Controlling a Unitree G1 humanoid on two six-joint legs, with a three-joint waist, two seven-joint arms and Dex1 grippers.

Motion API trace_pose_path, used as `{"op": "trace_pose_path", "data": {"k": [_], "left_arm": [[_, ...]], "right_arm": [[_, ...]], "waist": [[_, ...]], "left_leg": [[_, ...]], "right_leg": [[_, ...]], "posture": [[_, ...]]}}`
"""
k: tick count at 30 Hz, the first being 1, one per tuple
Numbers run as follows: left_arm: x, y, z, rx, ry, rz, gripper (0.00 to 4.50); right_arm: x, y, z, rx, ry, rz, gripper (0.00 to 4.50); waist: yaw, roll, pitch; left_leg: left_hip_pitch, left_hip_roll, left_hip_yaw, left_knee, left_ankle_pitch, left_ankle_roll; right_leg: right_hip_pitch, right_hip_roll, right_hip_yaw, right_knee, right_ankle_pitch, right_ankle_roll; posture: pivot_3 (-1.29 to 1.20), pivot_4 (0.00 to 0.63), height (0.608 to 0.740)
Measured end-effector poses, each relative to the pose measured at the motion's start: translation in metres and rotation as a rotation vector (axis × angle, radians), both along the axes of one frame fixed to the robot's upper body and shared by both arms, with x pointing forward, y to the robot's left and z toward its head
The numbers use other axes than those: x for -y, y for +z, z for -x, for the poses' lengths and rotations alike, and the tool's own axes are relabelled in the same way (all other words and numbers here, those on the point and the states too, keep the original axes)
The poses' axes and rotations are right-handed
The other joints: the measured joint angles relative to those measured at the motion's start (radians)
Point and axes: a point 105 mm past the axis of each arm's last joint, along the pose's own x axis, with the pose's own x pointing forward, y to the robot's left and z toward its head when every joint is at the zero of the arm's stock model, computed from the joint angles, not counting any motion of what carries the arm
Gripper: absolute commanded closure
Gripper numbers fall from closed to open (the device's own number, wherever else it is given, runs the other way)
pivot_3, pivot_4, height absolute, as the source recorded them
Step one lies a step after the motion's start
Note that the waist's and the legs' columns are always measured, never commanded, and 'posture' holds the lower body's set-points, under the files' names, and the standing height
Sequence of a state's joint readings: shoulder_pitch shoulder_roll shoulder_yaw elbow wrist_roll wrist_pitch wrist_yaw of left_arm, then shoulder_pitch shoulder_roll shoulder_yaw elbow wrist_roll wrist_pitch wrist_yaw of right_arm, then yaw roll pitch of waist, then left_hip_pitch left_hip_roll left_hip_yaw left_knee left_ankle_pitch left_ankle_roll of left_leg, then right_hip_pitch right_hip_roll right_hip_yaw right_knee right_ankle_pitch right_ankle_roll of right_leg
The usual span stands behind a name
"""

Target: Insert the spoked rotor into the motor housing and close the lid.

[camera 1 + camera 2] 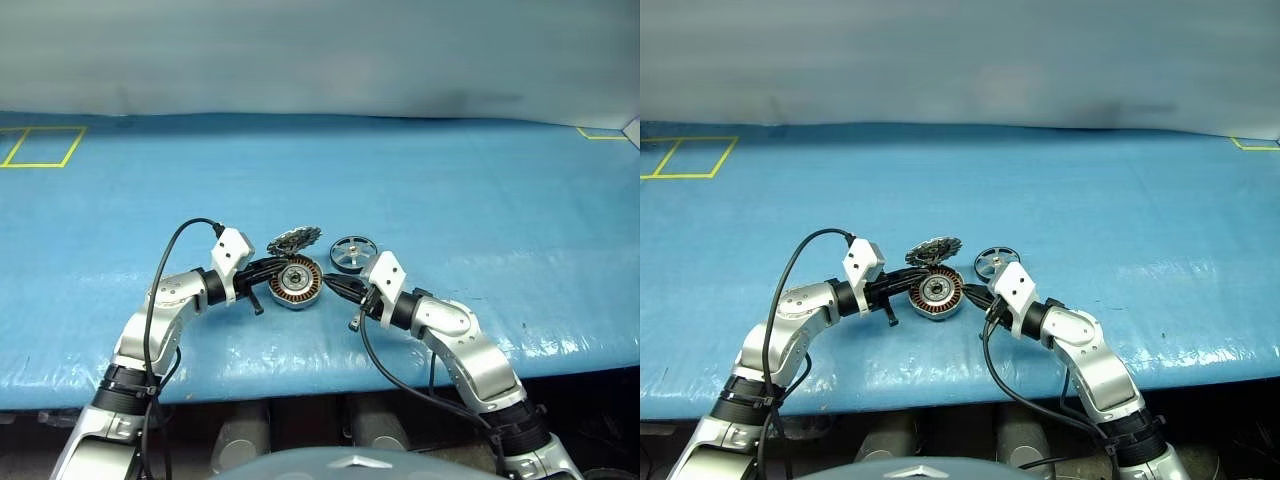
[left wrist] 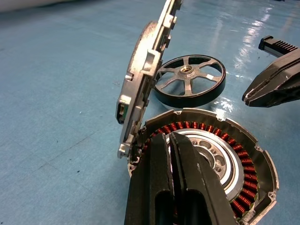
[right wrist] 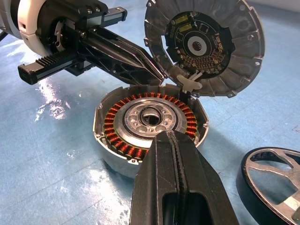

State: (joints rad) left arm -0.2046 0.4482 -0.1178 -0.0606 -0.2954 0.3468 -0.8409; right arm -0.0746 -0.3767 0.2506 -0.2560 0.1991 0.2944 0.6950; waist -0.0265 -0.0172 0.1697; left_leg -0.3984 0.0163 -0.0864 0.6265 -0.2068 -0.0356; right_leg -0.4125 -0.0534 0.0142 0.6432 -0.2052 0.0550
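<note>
The motor housing (image 1: 296, 283) lies open on the blue table, its copper windings (image 3: 123, 143) ringing a pale hub. The lid (image 3: 204, 47) stands nearly upright on the housing's far rim, circuit face toward the right wrist camera. My left gripper (image 2: 170, 137) is shut, holding nothing, and reaches over the housing with its tip against the lid's lower edge. My right gripper (image 3: 169, 135) is also shut and empty, with its tip at the housing's right rim. The spoked rotor (image 1: 352, 253) lies flat on the table just right of the housing, apart from both grippers.
The blue table cover (image 1: 450, 200) stretches wide behind and to both sides. A yellow taped rectangle (image 1: 40, 147) marks the far left, and a yellow tape corner (image 1: 600, 133) the far right. The table's front edge (image 1: 300, 390) runs just below my arms.
</note>
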Motion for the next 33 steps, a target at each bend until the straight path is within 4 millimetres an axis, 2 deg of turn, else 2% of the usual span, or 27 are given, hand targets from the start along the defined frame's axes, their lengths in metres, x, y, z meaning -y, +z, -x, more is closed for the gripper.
{"op": "trace_pose_path", "data": {"k": [14,24,33], "left_arm": [[0.017,-0.008,0.006,-0.016,-0.068,-0.031,4.38],[0.008,-0.015,0.003,-0.017,-0.023,-0.101,4.38],[0.006,-0.016,0.004,-0.009,-0.007,-0.092,4.38]], "right_arm": [[0.0,0.0,0.0,0.002,-0.004,0.003,4.5],[0.001,-0.001,-0.001,0.007,-0.006,0.013,4.5],[-0.002,-0.002,0.0,0.004,0.0,0.014,4.5]], "waist": [[0.0,0.0,0.0],[0.0,0.0,0.0],[0.0,0.0,0.0]], "left_leg": [[0.0,0.0,0.0,0.0,0.0,0.0],[0.0,0.0,0.0,0.0,0.0,0.0],[0.001,0.0,0.0,0.0,0.0,0.0]], "right_leg": [[0.0,0.0,0.0,0.0,0.0,0.0],[0.0,0.0,0.0,0.0,0.0,0.0],[0.0,0.0,0.0,0.0,0.0,0.0]], "posture": [[0.0,0.15,0.74],[0.0,0.15,0.74],[0.0,0.15,0.74]]}}
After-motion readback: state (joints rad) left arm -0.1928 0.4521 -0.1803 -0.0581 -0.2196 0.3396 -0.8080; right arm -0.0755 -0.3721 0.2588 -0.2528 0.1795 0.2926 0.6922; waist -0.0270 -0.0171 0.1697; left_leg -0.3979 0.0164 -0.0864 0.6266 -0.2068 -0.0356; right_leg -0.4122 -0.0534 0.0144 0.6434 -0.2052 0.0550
